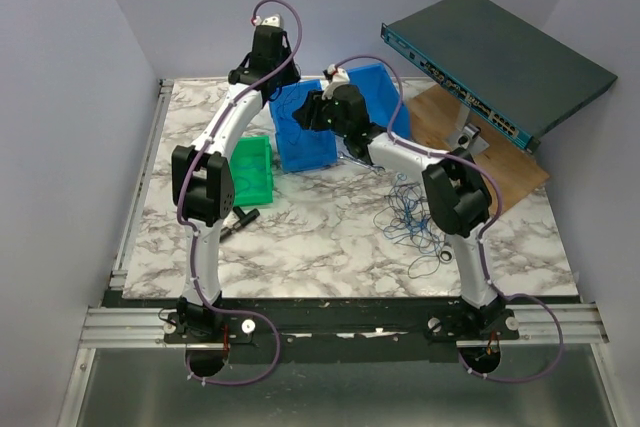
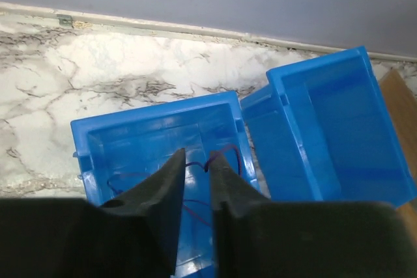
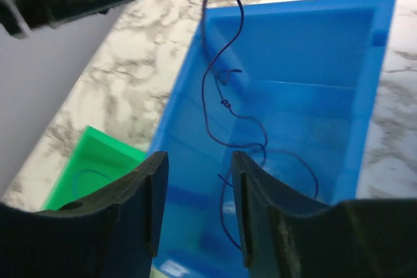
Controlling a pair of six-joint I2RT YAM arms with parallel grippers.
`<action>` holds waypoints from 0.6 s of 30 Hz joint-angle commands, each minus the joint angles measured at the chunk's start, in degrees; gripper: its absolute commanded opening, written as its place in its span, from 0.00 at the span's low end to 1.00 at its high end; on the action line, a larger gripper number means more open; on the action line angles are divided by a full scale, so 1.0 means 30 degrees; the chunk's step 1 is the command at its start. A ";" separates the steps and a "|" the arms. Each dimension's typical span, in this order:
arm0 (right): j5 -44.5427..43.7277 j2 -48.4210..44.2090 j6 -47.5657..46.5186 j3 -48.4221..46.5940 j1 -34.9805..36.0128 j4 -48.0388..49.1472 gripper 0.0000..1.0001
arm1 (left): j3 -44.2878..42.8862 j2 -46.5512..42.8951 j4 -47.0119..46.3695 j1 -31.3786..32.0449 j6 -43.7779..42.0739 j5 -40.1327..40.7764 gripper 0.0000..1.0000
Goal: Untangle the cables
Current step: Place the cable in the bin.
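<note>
Blue plastic fills the view under both of your tools: the left gripper (image 2: 195,157) hangs over the nearer blue bin (image 2: 156,118) with its jaws almost together. A thin purple cable (image 3: 202,76) drops from its tips in loose curls down into that bin. Your right gripper (image 3: 199,155) points into the same bin from the other side, its jaws a moderate width apart with nothing between them; the hanging cable is beyond its fingers, not inside them. A second blue bin (image 2: 326,128) stands corner to corner with the first, close to the back wall. A green bin (image 1: 250,167) sits just beside the first bin's left wall. The rest of the cables (image 1: 410,212) lie in a loose blue and dark tangle on the counter (image 1: 300,247), right beside your right arm's elbow. A grey switch box (image 1: 500,57) overhangs a wooden board (image 1: 520,172) at the far right corner. You have bare marble along the near middle and left, apart from a small dark object (image 1: 240,219) by the left arm.
</note>
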State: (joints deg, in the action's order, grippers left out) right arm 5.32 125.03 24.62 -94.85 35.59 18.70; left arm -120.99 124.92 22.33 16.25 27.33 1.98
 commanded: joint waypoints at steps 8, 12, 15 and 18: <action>-0.1489 -0.2020 -0.0232 0.0903 -0.0263 -0.1598 0.66 | -0.0949 -0.1142 0.3764 0.0091 -0.0483 -0.0129 0.67; -0.1712 -0.3717 -0.0022 0.2692 -0.0265 -0.2290 0.68 | 0.0215 -0.2298 0.4386 0.0120 -0.0715 0.0201 0.72; -0.2633 -0.5473 0.0062 0.4490 -0.0263 -0.2794 0.69 | 0.3101 -0.4597 0.3485 0.0372 -0.0847 0.0286 0.77; -0.2875 -0.7337 0.0074 0.6397 -0.0263 -0.3475 0.70 | 0.7228 -0.7333 0.1842 0.0998 -0.0663 0.0179 0.81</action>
State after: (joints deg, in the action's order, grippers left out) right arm -0.23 109.93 24.88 -81.52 34.87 12.19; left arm -110.83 115.33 32.34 16.73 25.78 1.72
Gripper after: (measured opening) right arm 0.693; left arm 0.783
